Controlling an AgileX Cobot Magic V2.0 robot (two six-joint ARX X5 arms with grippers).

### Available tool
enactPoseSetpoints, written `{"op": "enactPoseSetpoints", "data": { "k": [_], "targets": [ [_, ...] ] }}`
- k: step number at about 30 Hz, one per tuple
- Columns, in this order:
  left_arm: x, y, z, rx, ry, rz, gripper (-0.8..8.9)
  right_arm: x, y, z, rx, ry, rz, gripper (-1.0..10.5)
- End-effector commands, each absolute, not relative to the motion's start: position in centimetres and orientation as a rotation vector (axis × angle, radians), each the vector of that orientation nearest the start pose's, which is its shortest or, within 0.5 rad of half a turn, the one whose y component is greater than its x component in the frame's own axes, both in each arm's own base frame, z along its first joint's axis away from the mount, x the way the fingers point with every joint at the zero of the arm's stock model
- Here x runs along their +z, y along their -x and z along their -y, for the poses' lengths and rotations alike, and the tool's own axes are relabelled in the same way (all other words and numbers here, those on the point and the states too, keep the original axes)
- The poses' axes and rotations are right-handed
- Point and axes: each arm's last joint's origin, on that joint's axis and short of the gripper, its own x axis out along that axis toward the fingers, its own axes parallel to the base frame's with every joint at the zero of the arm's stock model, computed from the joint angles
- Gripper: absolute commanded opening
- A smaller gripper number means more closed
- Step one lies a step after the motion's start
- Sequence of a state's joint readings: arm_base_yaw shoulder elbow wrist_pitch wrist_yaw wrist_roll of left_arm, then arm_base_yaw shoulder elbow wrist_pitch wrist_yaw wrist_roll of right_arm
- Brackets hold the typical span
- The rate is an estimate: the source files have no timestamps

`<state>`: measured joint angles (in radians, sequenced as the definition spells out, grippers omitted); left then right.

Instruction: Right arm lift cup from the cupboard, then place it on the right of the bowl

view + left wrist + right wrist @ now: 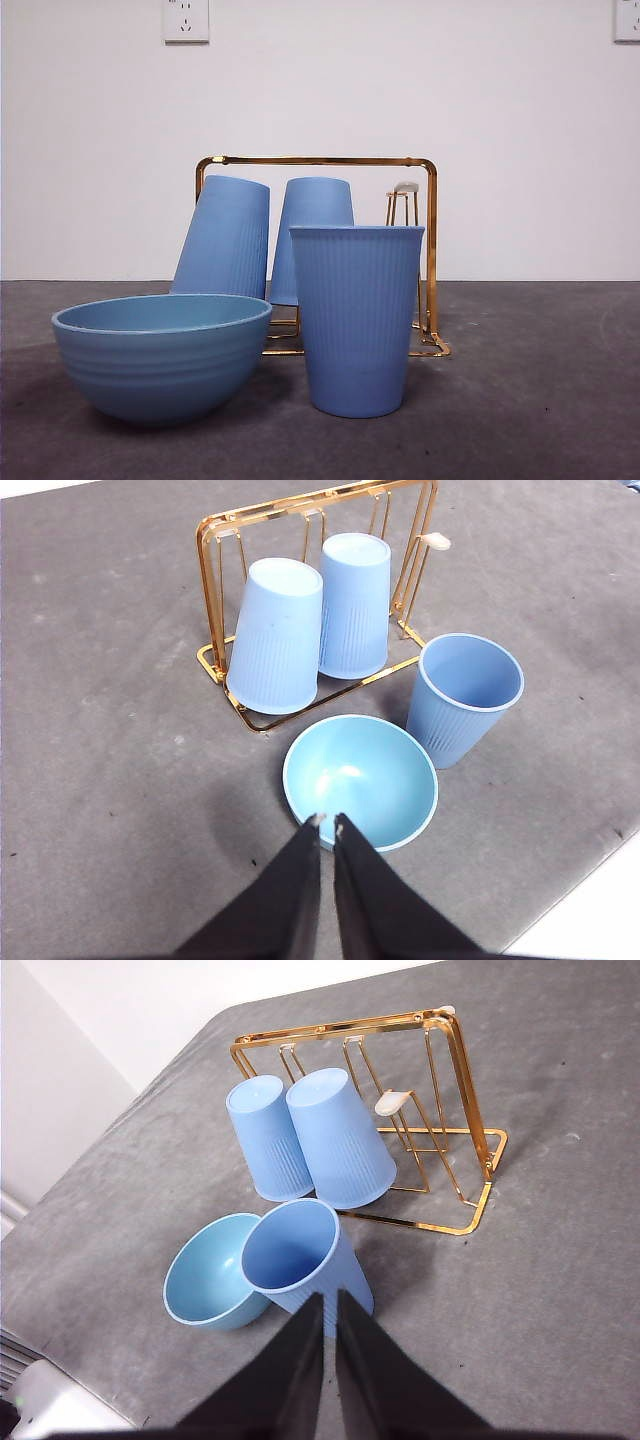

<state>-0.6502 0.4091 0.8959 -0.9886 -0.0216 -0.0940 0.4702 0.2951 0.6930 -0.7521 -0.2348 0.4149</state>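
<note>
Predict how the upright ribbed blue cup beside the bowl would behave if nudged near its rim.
The upright ribbed matte blue cup is tall and tapers to a narrower base, so it would probably tip rather than slide. It looks empty, so likely light. Once down, its round tapered body might roll in a curve toward the wide light-blue bowl.

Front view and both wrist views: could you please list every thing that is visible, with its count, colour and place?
cup, upright: 1, matte blue, ribbed, stands mouth up on the table to the right of the bowl, in front of the rack.
cups, upside down: 2, matte blue, on the rack's pegs, one tilted, one straighter.
bowl: 1, light blue, on the table in front of the rack.
rack: 1, gold wire, one peg free with a pale tip.
table: 1, dark grey surface.
wall sockets: 2, white, high on the wall.
left gripper: black, jaws shut, holds nothing.
right gripper: black, jaws shut, holds nothing.
</note>
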Motion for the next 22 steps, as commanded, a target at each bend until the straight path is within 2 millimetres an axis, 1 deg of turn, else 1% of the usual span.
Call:
{"op": "enactPoseSetpoints", "data": {
  "k": [1, 11, 13, 15, 17, 19, 22],
  "targets": [
    [33.3, -4.1, 3.1, -0.595, -0.068, -0.488, 0.19, 30.0, -5.0, -3.3, 0.623, -0.340, -0.481, 0.2],
    [33.3, -4.0, 2.9, -0.588, -0.067, -0.479, 0.19, 30.1, -5.0, -3.3, 0.623, -0.341, -0.479, 0.2],
    [33.4, -3.9, 2.7, -0.558, -0.057, -0.457, 0.19, 30.1, -5.0, -3.3, 0.623, -0.341, -0.479, 0.2],
    [33.1, -4.1, 2.4, -0.508, -0.107, -0.395, 0.19, 30.1, -5.0, -3.3, 0.623, -0.341, -0.479, 0.2],
    [32.3, -4.7, 2.3, -0.443, -0.149, -0.310, 0.19, 30.1, -5.0, -3.3, 0.623, -0.341, -0.479, 0.2],
    [30.9, -5.6, 2.0, -0.350, -0.158, -0.213, 0.19, 30.1, -5.0, -3.3, 0.623, -0.341, -0.479, 0.2],
    [27.5, -7.1, 1.4, -0.184, -0.107, -0.142, 0.19, 30.1, -5.0, -3.3, 0.623, -0.341, -0.479, 0.2]
  ]
}}
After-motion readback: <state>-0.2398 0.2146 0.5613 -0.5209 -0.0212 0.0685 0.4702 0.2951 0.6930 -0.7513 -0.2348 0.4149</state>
